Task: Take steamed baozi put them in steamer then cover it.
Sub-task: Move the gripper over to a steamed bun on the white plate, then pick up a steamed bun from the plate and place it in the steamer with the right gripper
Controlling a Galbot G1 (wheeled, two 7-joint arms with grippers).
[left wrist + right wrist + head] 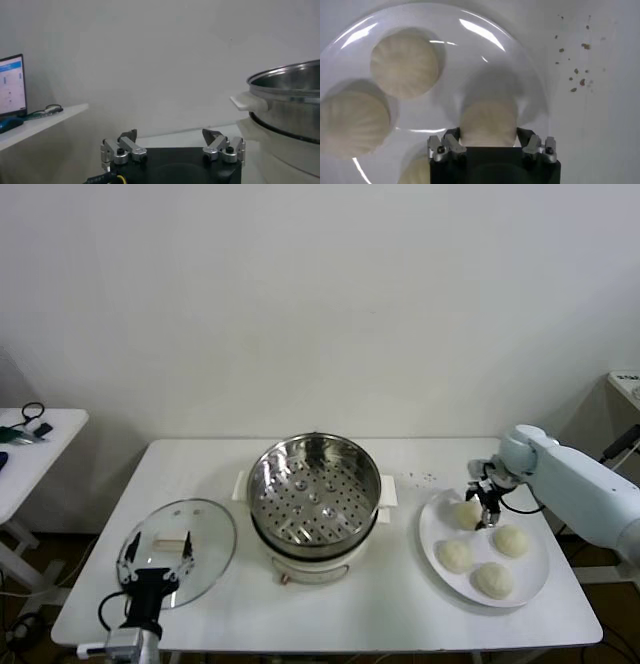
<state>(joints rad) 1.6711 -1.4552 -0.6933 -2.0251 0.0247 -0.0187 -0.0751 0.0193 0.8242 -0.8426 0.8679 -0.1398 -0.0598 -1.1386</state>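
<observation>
Landmark was the steamer (315, 499), steel pot with perforated tray on a white base, sitting mid-table (330, 614) with no lid on and nothing on the tray.

Right gripper (483, 510) was down over the white plate (530, 584), which lay to the steamer's right, apart from it. Four steamed baozi (484, 549) were all on that plate. In the right wrist view the gripper (488, 139) straddled one bun (488, 125), the one on the plate's steamer-side back edge, with a finger (451, 140) on each flank of it. Jaws were narrowed in around the bun, at or very near its sides; whether the grip was firm I couldn't tell. Bun looked to be sitting on the plate (485, 55), not lifted. Other buns lay beside it on the same plate, not touching the gripper.

Left gripper (155, 569) was held well up at the table's front edge, left of the steamer, above the near rim of the glass lid (185, 549). That lid lay flat on the table just left of the steamer. In the left wrist view the gripper (172, 145) had its jaws spread wide with nothing between them, and the steamer (285, 100) sat off to one side.

Some dark crumbs (575, 75) lay on the table beside the plate, between it and the steamer.
</observation>
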